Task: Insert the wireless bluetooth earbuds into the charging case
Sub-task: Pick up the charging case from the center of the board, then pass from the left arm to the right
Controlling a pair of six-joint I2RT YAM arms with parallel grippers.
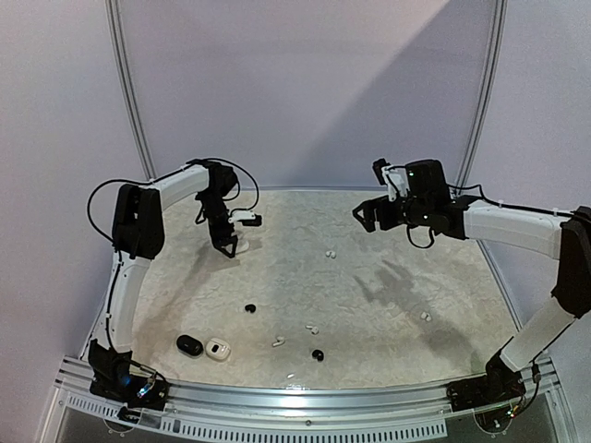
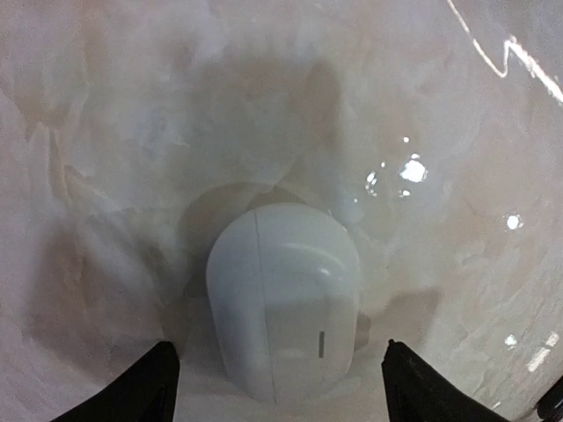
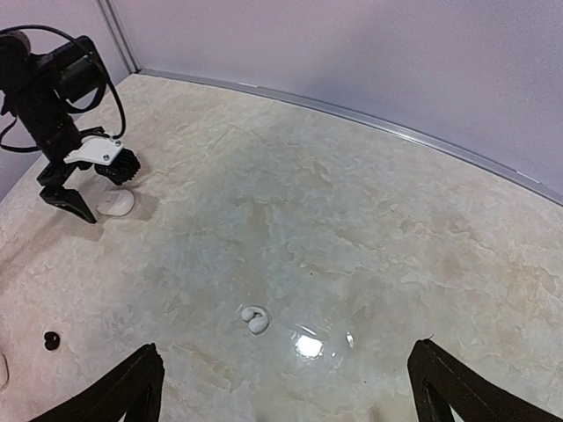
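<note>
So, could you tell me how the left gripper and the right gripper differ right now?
Height: the left gripper sits low at the table; the right gripper hangs high above it. Contents: the left gripper straddles a white case without touching; the right gripper has nothing between its fingers. Both are open.

Marbled table (image 1: 388,305) with scattered earbuds (image 1: 328,253), cases (image 1: 218,349)

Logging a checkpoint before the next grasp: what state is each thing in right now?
Left gripper: open, holding nothing.
Right gripper: open, empty.
Far white case: closed, ungripped.
Black case: looks closed.
Near white case: unclear whether open.
White earbuds: loose, outside any case.
Black earbuds: loose, outside any case.
</note>
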